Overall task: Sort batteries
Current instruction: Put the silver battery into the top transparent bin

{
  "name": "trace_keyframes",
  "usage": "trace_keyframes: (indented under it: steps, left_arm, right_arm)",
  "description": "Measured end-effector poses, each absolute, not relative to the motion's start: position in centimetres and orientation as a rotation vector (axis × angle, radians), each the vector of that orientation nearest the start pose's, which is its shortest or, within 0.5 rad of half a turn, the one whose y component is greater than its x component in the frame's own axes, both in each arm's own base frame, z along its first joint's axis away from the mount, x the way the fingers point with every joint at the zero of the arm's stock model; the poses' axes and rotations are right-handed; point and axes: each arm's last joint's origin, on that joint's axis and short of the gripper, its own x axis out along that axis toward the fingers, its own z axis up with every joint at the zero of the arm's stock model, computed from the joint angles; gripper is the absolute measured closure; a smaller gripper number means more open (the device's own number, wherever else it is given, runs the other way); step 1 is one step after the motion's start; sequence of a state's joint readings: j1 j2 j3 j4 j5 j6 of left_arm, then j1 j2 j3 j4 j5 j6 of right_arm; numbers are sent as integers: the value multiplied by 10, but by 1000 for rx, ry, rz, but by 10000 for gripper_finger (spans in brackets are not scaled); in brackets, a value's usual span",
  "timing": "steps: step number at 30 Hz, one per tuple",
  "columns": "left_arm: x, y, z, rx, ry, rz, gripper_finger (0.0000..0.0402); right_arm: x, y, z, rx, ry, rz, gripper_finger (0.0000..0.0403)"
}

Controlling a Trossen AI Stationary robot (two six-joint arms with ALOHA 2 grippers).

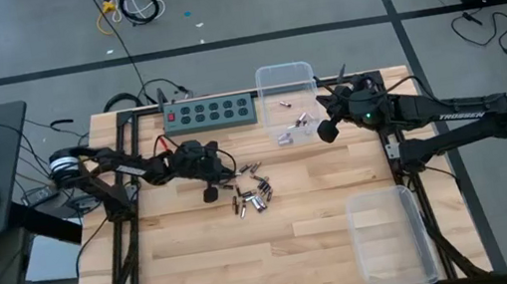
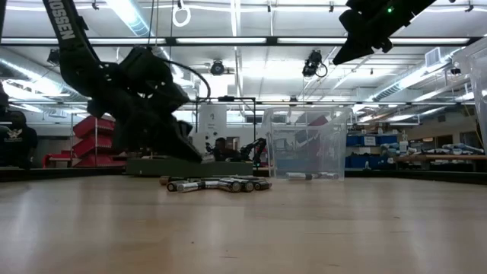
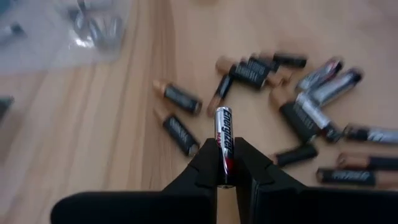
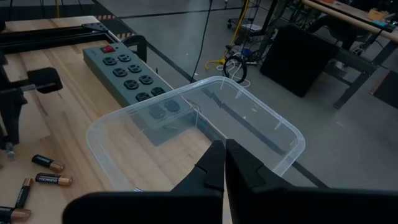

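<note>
Fingers of the left gripper (image 3: 224,177) are pinched narrow around one silver battery (image 3: 223,138), held up over the loose batteries (image 1: 251,193) scattered at the centre of the high view on the wooden table (image 1: 252,263), with bare wood open below them toward the frame's bottom. Closed tight on nothing, the right gripper (image 4: 224,163) hangs over the right rim of the clear bin (image 1: 286,92) at top centre, where a few batteries already lie. A green power strip (image 1: 212,114) sits just left of that bin along the table's top edge, and a second clear bin (image 1: 389,238) lies at lower right, well apart from the pile.
</note>
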State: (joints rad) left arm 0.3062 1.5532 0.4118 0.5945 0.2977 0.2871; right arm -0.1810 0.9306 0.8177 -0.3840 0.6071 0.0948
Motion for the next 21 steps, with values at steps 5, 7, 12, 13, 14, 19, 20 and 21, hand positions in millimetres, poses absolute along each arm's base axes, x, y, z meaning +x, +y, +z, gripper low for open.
trace_keyframes:
  steps: [5, 7, 12, 13, 14, 19, 20, 21]
  left_arm:
    - [244, 61, 143, 145, 419, -81, 382]
    - [243, 59, 152, 156, 379, -84, 382]
    - [241, 57, 179, 170, 206, -62, 382]
    - [242, 57, 185, 179, 159, -57, 382]
    - [242, 57, 190, 189, 112, -51, 382]
    - [248, 58, 210, 195, -44, -35, 383]
    - [250, 59, 213, 193, -52, -35, 383]
    - [251, 59, 215, 187, -52, -35, 383]
  right_arm:
    - [187, -51, 304, -20, 461, -794, 400]
    - [187, -51, 304, -20, 461, -794, 400]
    - [187, -51, 303, -20, 461, -794, 400]
    - [187, -51, 304, -20, 461, -794, 400]
    - [187, -51, 303, -20, 461, -794, 400]
    - [187, -51, 303, -17, 460, -791, 400]
    - [187, -51, 303, -16, 460, -791, 400]
    - [187, -51, 303, -16, 461, -790, 400]
